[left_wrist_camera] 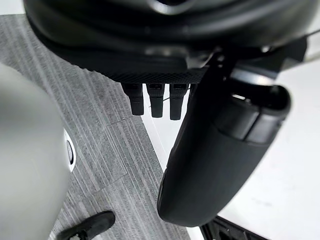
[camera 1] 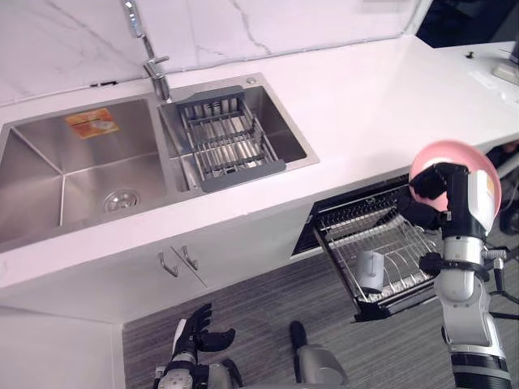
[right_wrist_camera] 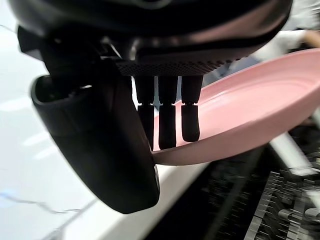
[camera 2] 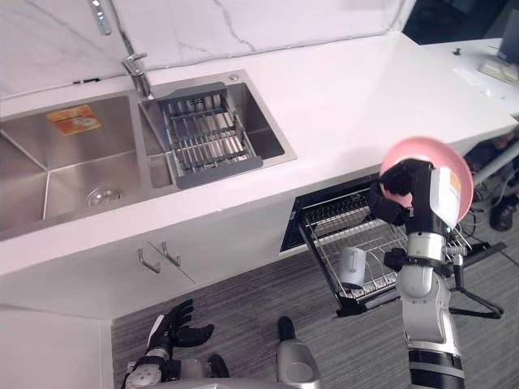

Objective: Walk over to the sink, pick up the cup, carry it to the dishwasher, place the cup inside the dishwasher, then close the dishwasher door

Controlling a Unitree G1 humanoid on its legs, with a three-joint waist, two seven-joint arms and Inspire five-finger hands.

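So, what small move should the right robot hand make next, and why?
Probably lower the right robot hand toward the pulled-out dishwasher rack: it grips a pink plate above that rack, and bare wires show beside the grey cup.

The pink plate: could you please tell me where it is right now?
In the left eye view the pink plate is on the robot's right, held in the right hand above the pulled-out dishwasher rack, beside the white counter's edge.
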